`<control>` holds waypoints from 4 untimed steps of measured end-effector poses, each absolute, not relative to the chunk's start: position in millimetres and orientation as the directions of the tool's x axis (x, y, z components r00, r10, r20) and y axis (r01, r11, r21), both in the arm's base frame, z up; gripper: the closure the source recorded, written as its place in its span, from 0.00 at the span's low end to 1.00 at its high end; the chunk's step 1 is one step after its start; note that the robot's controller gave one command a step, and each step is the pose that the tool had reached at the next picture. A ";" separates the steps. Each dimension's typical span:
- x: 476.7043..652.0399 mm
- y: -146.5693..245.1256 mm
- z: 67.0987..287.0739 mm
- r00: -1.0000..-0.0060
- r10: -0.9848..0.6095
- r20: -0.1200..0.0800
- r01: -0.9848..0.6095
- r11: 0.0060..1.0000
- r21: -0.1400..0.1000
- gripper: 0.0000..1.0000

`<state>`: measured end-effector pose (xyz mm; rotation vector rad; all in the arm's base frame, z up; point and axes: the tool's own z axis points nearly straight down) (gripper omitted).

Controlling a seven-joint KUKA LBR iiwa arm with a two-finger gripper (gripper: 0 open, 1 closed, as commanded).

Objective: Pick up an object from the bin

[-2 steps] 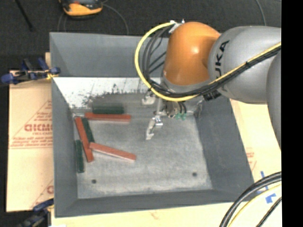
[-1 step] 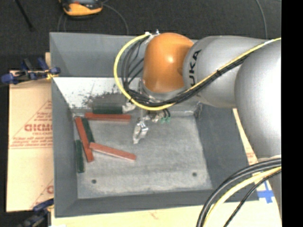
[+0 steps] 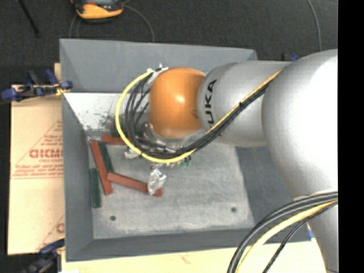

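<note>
Dark floor point(image 3: 199, 16) surrounds a grey metal bin point(image 3: 187, 212) with sloped walls and a flat, speckled base.

Item 1: arm point(image 3: 256, 112), silver, entering from the right. It has an orange wrist cover point(image 3: 173, 101) and looped black and yellow cables point(image 3: 128, 115) hanging over the bin's left half.

Item 2: tool point(image 3: 156, 180). Its pale metallic end shows just below the wrist cover, low over the bin base. Whether it is spread or pressed together cannot be told, and nothing can be seen gripped in it.

Item 3: lower red stick point(image 3: 126, 181), flat and narrow, lying nearly level. Its right end is at the tool, though contact cannot be confirmed. It is judged the likeliest candidate for the pick.

Item 4: long red stick point(image 3: 101, 165), slanted, with its lower end close to the left end of item 3.

Item 5: dark green stick point(image 3: 95, 187), upright along the left wall, just beside item 4.

Item 6: short red stick point(image 3: 112, 139), partly under the cables near the back slope.

Item 7: small green piece point(image 3: 183, 162), just under the wrist and too small to identify.

Handling note: the pick appears not yet made. A sound grasp would take item 3 across its narrow width and nearer its middle than its tip, so it does not pivot or slide out. The tool should press low to the base before closing, stay clear of item 4, and lift straight up.
</note>
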<state>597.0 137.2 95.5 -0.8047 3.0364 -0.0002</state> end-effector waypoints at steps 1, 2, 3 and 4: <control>580.2 155.4 78.8 -0.960 -0.281 0.010 -0.281 0.960 -0.001 1.00; 585.0 157.0 77.6 -0.960 -0.280 -0.023 -0.280 0.960 0.000 0.00; 579.6 156.3 78.4 -0.960 -0.281 0.011 -0.281 0.960 0.002 1.00; 579.9 156.4 78.4 -0.960 -0.280 0.010 -0.280 0.960 0.002 1.00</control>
